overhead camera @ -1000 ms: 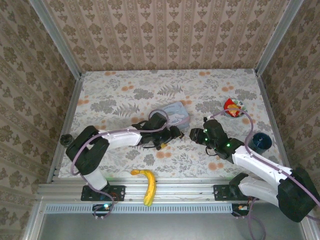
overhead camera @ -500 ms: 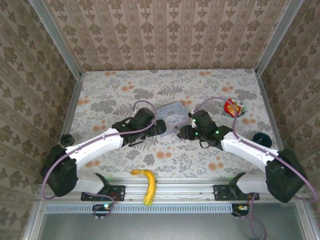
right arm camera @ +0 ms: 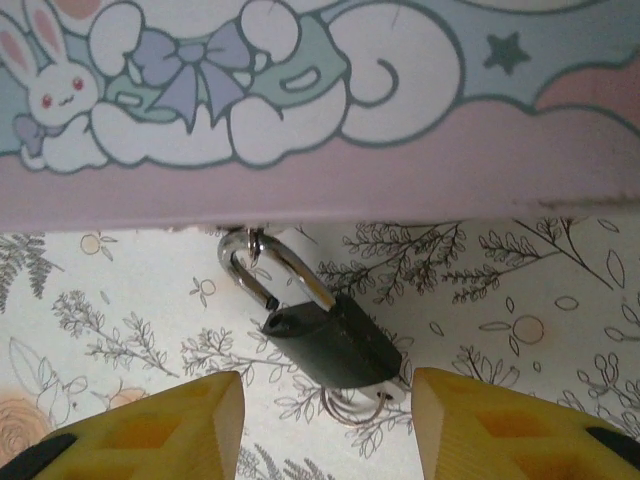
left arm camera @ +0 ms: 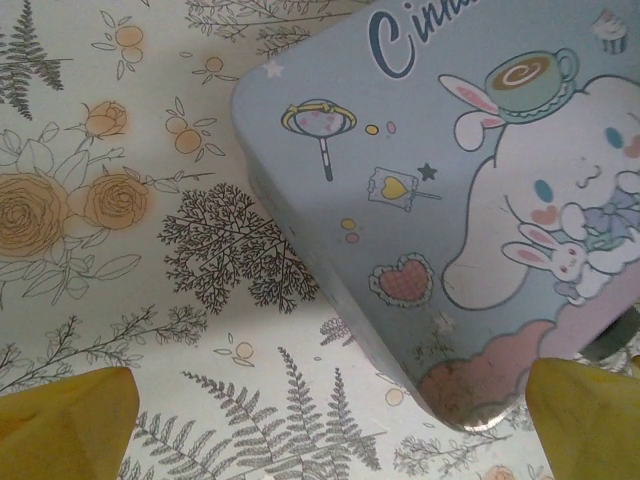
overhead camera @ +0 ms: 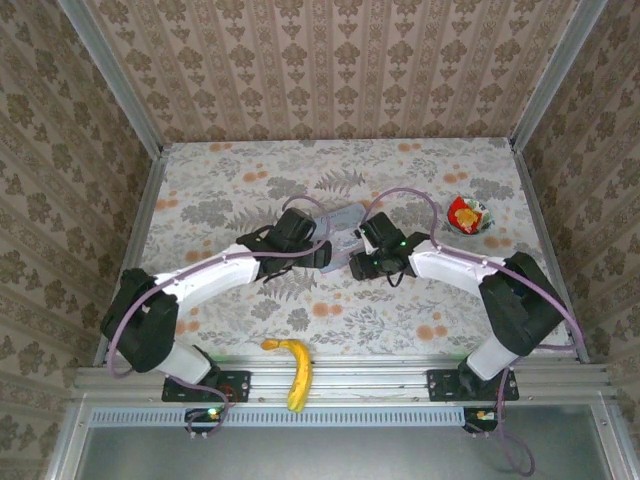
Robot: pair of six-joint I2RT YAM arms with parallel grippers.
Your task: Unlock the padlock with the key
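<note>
The padlock (right arm camera: 335, 342) is a small black block lying on the floral tablecloth beside the pale blue cartoon tin (right arm camera: 320, 110). Its silver shackle (right arm camera: 285, 268) is hooked through the tin's hasp ring, and the shackle's short leg stands out of the hole in the body. The white-headed key (right arm camera: 392, 392) sticks in the lock's bottom, with a wire ring (right arm camera: 345, 408) on it. My right gripper (right arm camera: 328, 430) is open just short of the lock, one yellow finger on each side, holding nothing. My left gripper (left arm camera: 325, 430) is wide open at the tin's corner (left arm camera: 470, 400).
In the top view both grippers (overhead camera: 322, 252) (overhead camera: 358, 265) meet at the near edge of the tin (overhead camera: 345, 220) in mid-table. A banana (overhead camera: 296, 368) lies at the near edge. A red and white bowl (overhead camera: 467, 213) sits at the far right.
Both arms have swung leftward, the right one in toward the tin. The right jaws have widened.
</note>
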